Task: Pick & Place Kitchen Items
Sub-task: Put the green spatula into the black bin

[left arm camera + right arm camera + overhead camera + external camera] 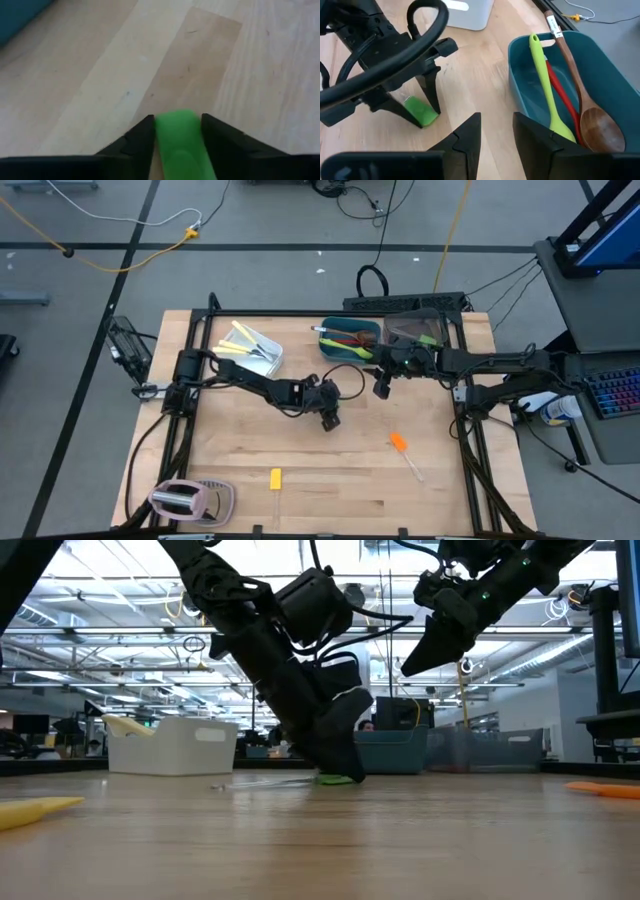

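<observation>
Green spatula (181,145): light, stiff, slick; lies flat on desk (240,75). Left gripper (177,131) jaws narrow astride its blade; right gripper (496,131) jaws part-open, empty.

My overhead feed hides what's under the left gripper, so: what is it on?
Observer: A green utensil, lying flat on the table; the left gripper is down around it.
Operator: Is the right gripper low too?
Observer: No, the right gripper hangs well above the table, open and empty.
Operator: What's in the teal tub?
Observer: The teal tub holds a green spoon, a wooden spoon and something red.
</observation>
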`<state>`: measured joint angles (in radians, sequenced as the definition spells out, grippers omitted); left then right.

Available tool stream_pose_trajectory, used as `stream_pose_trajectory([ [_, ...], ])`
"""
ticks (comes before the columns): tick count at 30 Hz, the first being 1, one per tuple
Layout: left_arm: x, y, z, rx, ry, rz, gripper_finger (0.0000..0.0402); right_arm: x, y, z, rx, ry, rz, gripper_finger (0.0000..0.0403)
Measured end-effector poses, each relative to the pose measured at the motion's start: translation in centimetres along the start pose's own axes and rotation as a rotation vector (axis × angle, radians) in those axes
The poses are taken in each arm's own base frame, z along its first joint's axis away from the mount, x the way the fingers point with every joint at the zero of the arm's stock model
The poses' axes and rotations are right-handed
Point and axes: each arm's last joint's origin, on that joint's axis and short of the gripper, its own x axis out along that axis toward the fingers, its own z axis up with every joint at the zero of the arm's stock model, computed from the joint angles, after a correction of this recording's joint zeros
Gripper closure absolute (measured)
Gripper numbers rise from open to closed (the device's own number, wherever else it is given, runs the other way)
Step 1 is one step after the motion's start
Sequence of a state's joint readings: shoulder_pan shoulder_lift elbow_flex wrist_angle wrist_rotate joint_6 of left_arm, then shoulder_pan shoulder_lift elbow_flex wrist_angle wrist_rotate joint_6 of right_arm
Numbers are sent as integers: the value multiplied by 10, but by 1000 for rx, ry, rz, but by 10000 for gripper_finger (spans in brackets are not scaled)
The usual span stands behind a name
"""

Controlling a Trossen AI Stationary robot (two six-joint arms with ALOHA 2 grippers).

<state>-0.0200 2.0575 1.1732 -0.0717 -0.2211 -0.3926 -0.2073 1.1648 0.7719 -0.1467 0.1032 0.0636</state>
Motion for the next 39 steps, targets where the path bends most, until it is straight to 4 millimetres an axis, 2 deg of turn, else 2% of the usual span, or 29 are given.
stream_pose_trajectory([
  [7,-1,2,-1,-8,22,11,350,1,0,-2,1,-6,1,298],
  [11,-5,2,1,-10,16,0,390,5,0,-11,22,-12,1,298],
  [15,-16,2,7,1,-3,-20,382,9,-1,-23,69,-10,2,298],
  [20,-45,0,26,21,-100,-58,391,14,0,-39,160,-60,45,298],
  [23,-61,-1,39,39,-195,-84,393,17,0,-49,210,-152,83,298],
  [26,-78,-2,53,71,-305,-112,379,16,0,-57,225,-289,114,298],
  [31,-102,-5,73,106,-503,-152,370,5,7,-72,131,-482,346,296],
  [35,-113,-8,87,108,-670,-190,368,-5,18,-70,111,-629,385,280],
  [39,-118,-9,92,115,-737,-214,368,-3,31,-66,62,-651,332,254],
])
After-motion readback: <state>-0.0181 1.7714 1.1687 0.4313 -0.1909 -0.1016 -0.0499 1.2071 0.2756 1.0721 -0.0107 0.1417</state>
